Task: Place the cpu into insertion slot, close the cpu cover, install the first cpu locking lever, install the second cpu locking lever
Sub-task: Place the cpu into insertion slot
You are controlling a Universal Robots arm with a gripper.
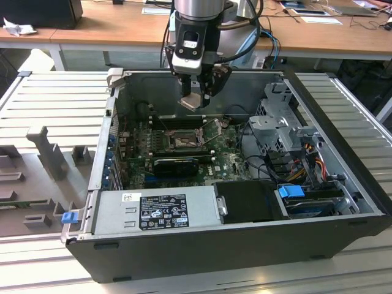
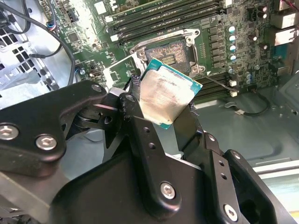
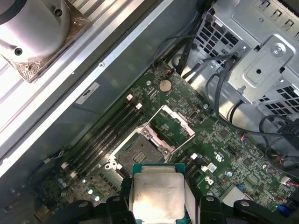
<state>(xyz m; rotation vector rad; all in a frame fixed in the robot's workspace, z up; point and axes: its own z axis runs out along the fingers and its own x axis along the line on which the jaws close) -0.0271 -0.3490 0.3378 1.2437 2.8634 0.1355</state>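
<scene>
The open computer case (image 1: 184,245) lies on its side on a ribbed grey surface (image 1: 55,98), with its green motherboard (image 1: 229,156) facing up. On that board the insertion slot (image 3: 135,150) is bare, its contact field uncovered, just beside the long black memory slots (image 3: 100,136). The cpu cover (image 3: 172,122) is swung up off the slot and stands open next to it, so nothing blocks the way in.

The fingers (image 3: 119,205) are closed on the cpu (image 3: 156,196), clamping two opposite edges with the silvery top showing between them. In the exterior view the chip hangs above the board, well apart from the slot.

The step in hand looks like bringing the chip over the slot, and the grasping of the chip appears finished. To do it well, the chip's edges should be squared to the black frame and its face levelled before any descent. In the second wrist view it looks tilted against the board. A straight drop matters, since sliding across the contact field risks damaging it. The fingers also need room beside the raised cover. Whether the chip's corner marking matches the slot cannot be told.
</scene>
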